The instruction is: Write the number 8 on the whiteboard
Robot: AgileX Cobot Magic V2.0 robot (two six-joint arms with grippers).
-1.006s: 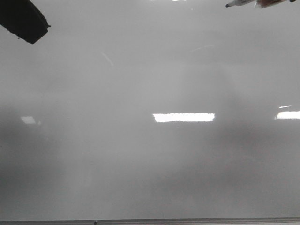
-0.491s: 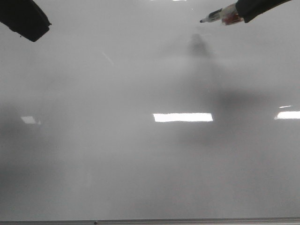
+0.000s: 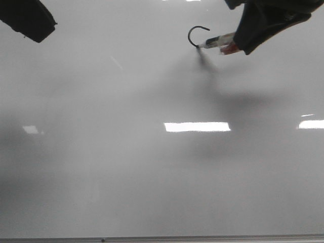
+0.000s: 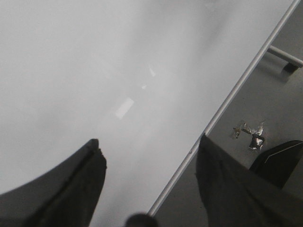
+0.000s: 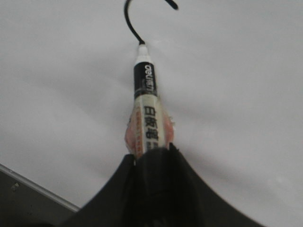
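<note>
Since the earlier frames our right gripper (image 3: 237,45) has come down and inward from the far corner of the large glossy pale grey-white whiteboard (image 3: 152,177), and a stroke has appeared where the board was bare. Our right jaws are clamped on the white-and-black marker pen with red label print (image 5: 144,111), which juts out from between them. Its tip touches the whiteboard at the lower end of a thin black curved hook (image 3: 196,33), the first part of the number 8; only this open upper arc is drawn so far. The hook sits near the far edge of the whiteboard, right of its middle, and the marker's soft shadow falls on the board just nearer us.

Our left gripper (image 4: 149,189) has its two dark fingers (image 4: 71,189) spread apart with nothing between them. It hangs over the whiteboard's thin grey metal edge (image 4: 222,106); in the front view it shows as a dark shape at the board's far left corner, well apart from the hook. Bright rectangular light reflections (image 3: 197,127) lie across the middle of the whiteboard.
</note>
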